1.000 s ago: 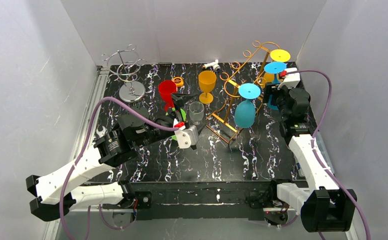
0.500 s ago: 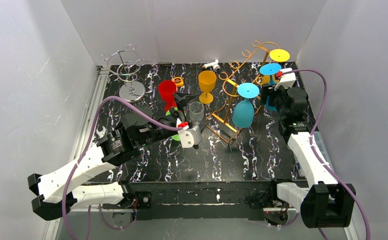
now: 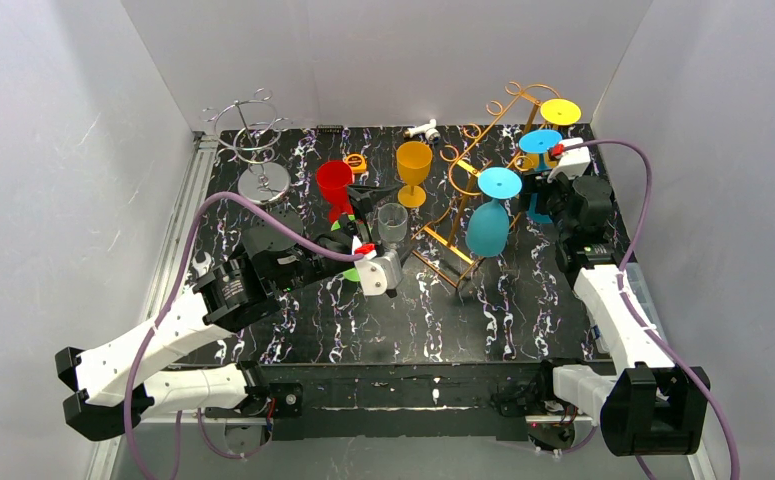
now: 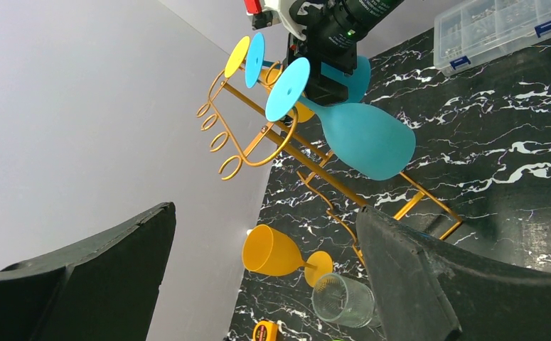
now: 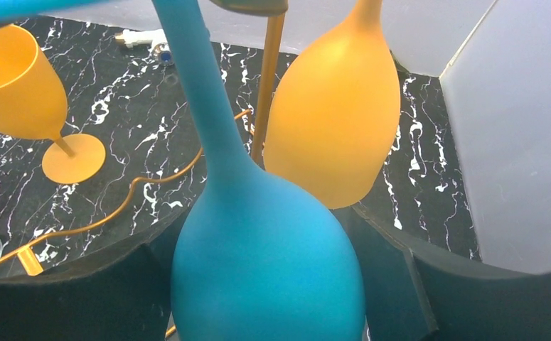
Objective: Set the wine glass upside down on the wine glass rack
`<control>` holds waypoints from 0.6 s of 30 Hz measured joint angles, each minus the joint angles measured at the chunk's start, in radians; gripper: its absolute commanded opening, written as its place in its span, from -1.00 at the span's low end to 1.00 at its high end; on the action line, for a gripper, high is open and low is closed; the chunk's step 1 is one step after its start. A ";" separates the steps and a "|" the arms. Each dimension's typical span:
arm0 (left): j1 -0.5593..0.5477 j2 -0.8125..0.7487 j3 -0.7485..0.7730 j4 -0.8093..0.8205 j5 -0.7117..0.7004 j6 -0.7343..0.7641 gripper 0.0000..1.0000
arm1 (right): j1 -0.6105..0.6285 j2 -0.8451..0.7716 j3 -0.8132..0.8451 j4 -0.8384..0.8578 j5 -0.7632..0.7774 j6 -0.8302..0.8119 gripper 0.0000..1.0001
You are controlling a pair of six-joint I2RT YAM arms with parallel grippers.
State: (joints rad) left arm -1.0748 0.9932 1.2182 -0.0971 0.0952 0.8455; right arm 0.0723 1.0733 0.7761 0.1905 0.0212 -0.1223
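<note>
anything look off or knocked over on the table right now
Nothing stands out. The teal glass, blue glass and yellow glass hang upside down on the gold rack; red glass, orange glass and clear tumbler stand upright.

1. Left gripper (image 3: 371,195): jaws at full spread, rolled onto its side; wrist and forearm about level behind it.
2. Right gripper (image 3: 541,195): jaws wide, fingers pointing ahead; forearm reaching back behind it.
3. Pad contact on the right: impossible to judge.

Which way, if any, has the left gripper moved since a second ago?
Yes. The left gripper edged right, closer to the clear glass, which stayed put.
</note>
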 measured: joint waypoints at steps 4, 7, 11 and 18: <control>0.000 0.000 0.000 0.000 0.000 0.000 0.97 | 0.000 0.000 0.000 0.000 -0.001 0.005 0.79; 0.000 0.000 0.002 0.000 0.001 0.000 0.96 | 0.000 0.000 0.000 0.000 -0.002 0.011 0.97; 0.000 0.000 0.006 0.006 0.002 0.000 0.97 | 0.000 0.000 0.000 0.000 -0.003 0.014 0.97; 0.000 0.001 0.006 0.008 0.002 0.000 0.97 | 0.000 0.000 0.000 -0.003 -0.002 0.014 0.96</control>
State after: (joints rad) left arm -1.0744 0.9939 1.2240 -0.0895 0.0975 0.8455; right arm 0.0723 1.0729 0.7757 0.1871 0.0193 -0.1081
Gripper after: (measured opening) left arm 0.982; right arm 0.983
